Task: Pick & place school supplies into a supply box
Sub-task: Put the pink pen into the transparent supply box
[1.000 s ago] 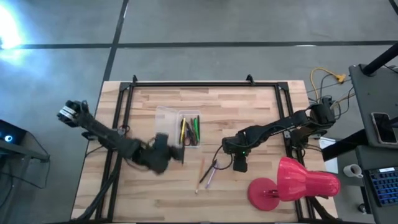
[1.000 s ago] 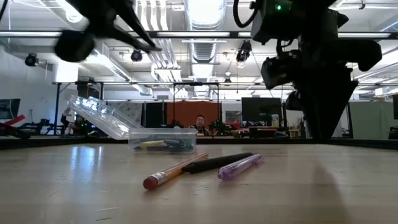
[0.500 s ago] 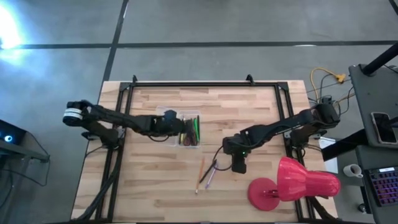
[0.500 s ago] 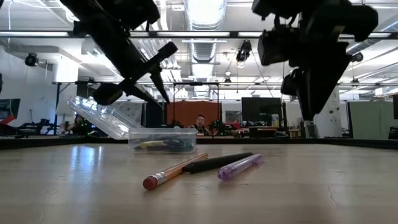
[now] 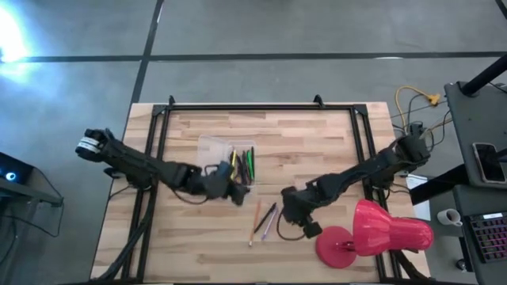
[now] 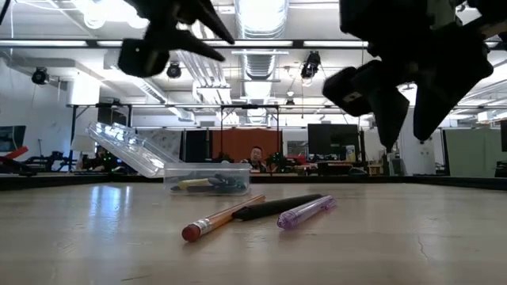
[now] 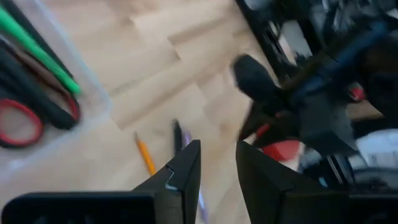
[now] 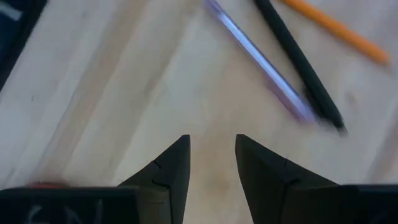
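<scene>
The clear supply box (image 5: 238, 165) stands left of the table's middle with its lid (image 6: 127, 149) tipped open; green, yellow and dark pens and red-handled scissors (image 7: 22, 121) lie inside. An orange pencil (image 5: 255, 220), a black pen (image 5: 268, 214) and a purple pen (image 5: 268, 229) lie flat on the wood, side by side. My left gripper (image 5: 235, 190) hovers just off the box's near end, fingers slightly open and empty (image 7: 219, 152). My right gripper (image 5: 291, 210) hangs just right of the three loose supplies, open and empty (image 8: 211, 146), above bare wood.
A big red lamp (image 5: 372, 233) lies at the table's near right corner, close to my right arm, on its near side. A black metal frame (image 5: 158, 127) runs along the left, far and right table edges. Bare wood lies on the near left side of the table.
My left gripper swung from the near side up over the box, then came back toward the near edge and right, and is now at the box's near end. My right gripper shifted toward the near edge and tipped. The pens and the box stayed put.
</scene>
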`<state>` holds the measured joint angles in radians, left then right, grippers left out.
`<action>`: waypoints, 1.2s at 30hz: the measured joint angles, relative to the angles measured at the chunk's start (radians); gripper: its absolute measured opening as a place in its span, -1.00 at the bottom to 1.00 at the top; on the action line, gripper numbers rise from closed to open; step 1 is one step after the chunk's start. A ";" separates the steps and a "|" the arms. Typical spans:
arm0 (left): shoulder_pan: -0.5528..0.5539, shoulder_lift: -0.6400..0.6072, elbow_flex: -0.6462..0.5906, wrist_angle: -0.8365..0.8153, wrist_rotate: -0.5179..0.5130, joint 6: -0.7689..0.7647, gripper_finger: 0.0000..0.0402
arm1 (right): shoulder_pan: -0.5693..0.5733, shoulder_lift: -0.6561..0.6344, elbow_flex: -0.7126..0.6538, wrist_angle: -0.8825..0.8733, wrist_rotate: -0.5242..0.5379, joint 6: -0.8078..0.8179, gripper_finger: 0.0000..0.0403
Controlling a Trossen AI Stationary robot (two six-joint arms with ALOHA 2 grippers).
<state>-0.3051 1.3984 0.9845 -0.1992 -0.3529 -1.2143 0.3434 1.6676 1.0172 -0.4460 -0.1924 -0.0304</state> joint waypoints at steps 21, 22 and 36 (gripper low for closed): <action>-0.282 0.004 0.010 0.000 -0.253 -0.175 -0.57 | 0.006 0.369 0.377 -0.105 0.066 -0.250 -0.23; -0.287 0.004 0.010 0.000 -0.256 -0.175 -0.57 | 0.001 0.377 0.379 -0.111 0.085 -0.250 -0.21; -0.297 0.003 0.009 -0.007 -0.258 -0.165 -0.57 | -0.059 0.427 0.379 -0.257 0.129 -0.190 -0.67</action>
<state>-0.6018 1.4017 0.9931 -0.2058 -0.6113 -1.3793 0.2846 2.0948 1.3967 -0.7031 -0.0631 -0.2206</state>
